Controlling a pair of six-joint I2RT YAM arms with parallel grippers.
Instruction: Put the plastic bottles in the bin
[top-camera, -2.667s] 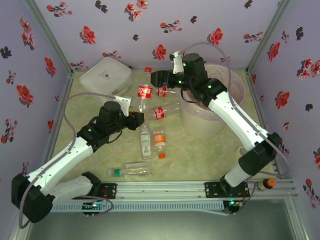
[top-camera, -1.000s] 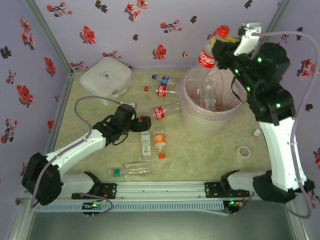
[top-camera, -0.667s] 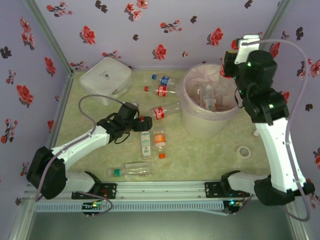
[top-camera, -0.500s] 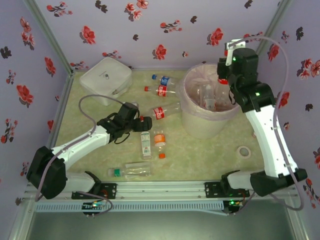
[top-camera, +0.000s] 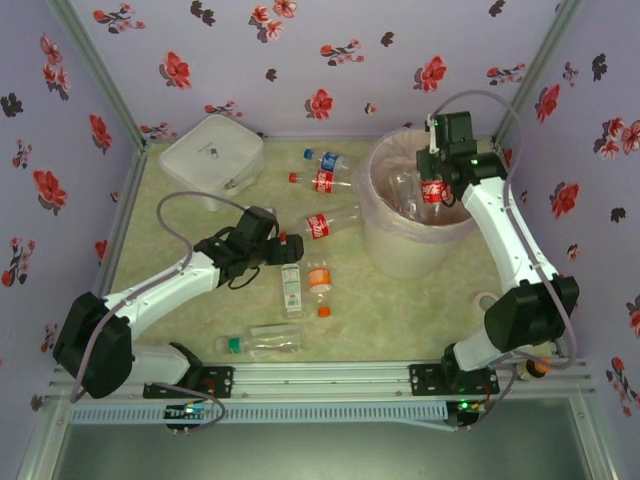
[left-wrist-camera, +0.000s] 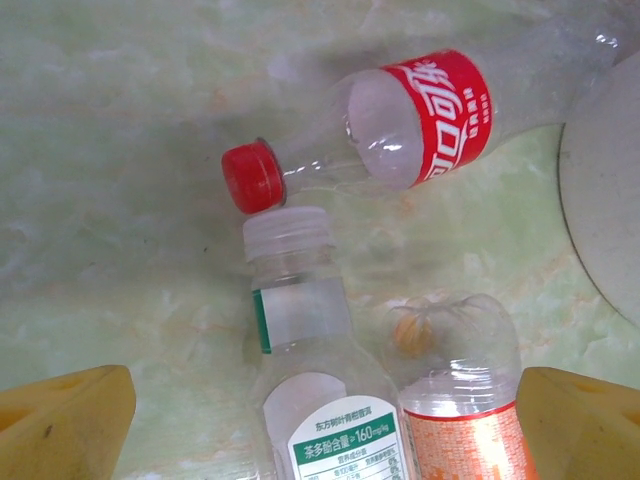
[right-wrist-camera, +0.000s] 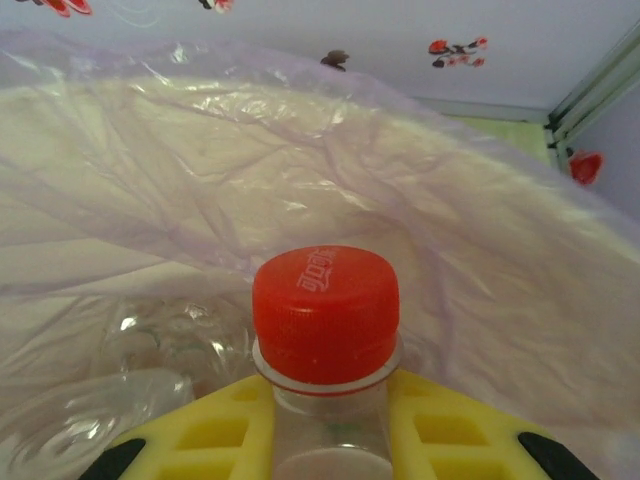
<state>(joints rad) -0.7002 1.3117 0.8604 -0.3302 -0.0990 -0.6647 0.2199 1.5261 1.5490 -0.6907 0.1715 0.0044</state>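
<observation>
Clear red-capped plastic bottle, clamped in my right hand, hangs in the round lilac-lined bin's mouth; I judge releasing comes next. My left hand gapes above a white-capped clear bottle.

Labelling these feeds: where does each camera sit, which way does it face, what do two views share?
Top external: above, behind the bases, looking down; left gripper, right gripper, bin.
Left wrist: faces down at lying bottles; yellow fingers in bottom corners.
Right wrist: faces into the bin; right gripper grips a red-capped bottle.
Shared: cola bottle, in top and left wrist.
</observation>
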